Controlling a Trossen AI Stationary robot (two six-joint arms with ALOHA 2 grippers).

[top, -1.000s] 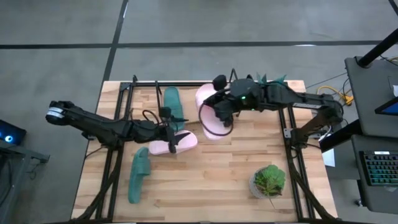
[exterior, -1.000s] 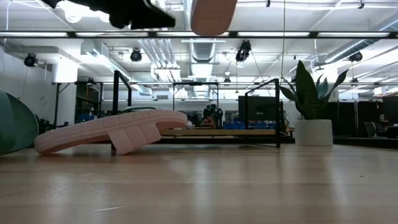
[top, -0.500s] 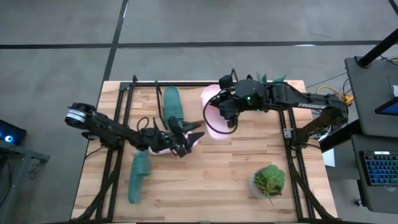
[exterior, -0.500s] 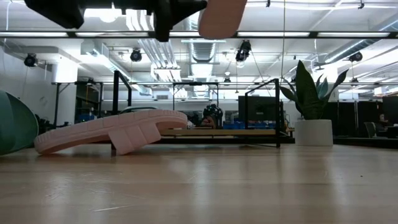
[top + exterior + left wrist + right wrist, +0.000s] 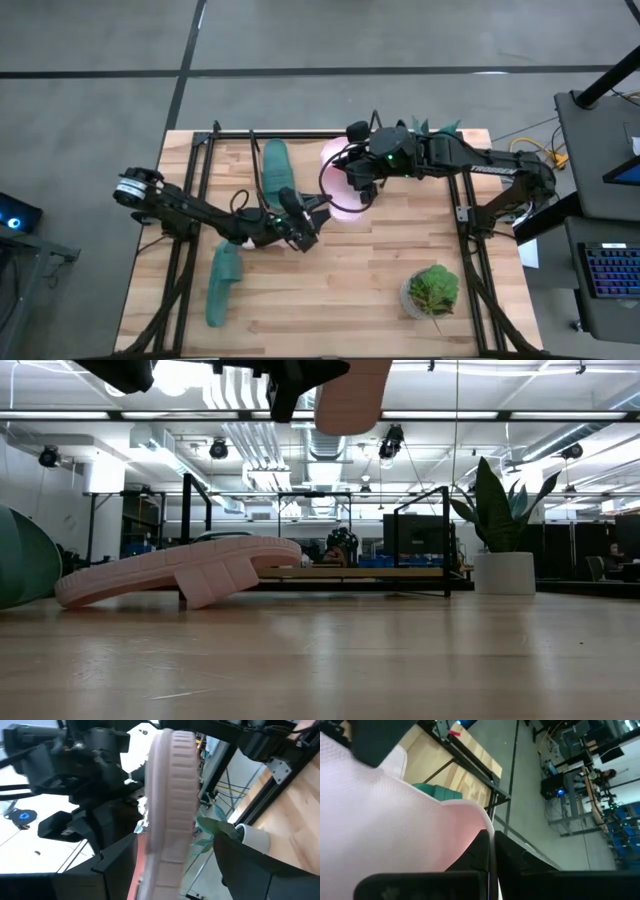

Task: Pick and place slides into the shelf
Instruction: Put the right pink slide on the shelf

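Observation:
My right gripper [image 5: 358, 190] is shut on a pale pink slide [image 5: 335, 188], which it holds above the middle of the table, near the shelf [image 5: 235, 135]. My left gripper [image 5: 308, 212] is open beside it. In the left wrist view the slide's sole [image 5: 172, 795] stands on edge between the left fingers [image 5: 117, 862]; I cannot see them touch it. One teal slide [image 5: 277, 168] lies on the shelf, and another [image 5: 222, 280] lies on the table at near left. The second pink slide [image 5: 180, 572] lies tilted on the table under my left arm, one end down. My right gripper pinches a thin pink edge of the slide [image 5: 485, 827] between its two shut fingers. Whether that edge is the strap or the sole's rim I cannot tell. The fingers slant down from the table's right side. The slide is lifted clear of the table, and its end [image 5: 350, 395] hangs high.
A potted plant [image 5: 432, 290] stands at near right, and another [image 5: 440, 127] stands at the far right corner. Black arm-mount frames [image 5: 185, 260] run along both side edges. Bare wood lies in the near middle of the table.
My left gripper has moved toward the table's right, off the pink slide on the table and up to the one held aloft. Its wrist has rolled and its fingers have stayed open. That slide on the table has not moved. My right gripper has kept almost still.

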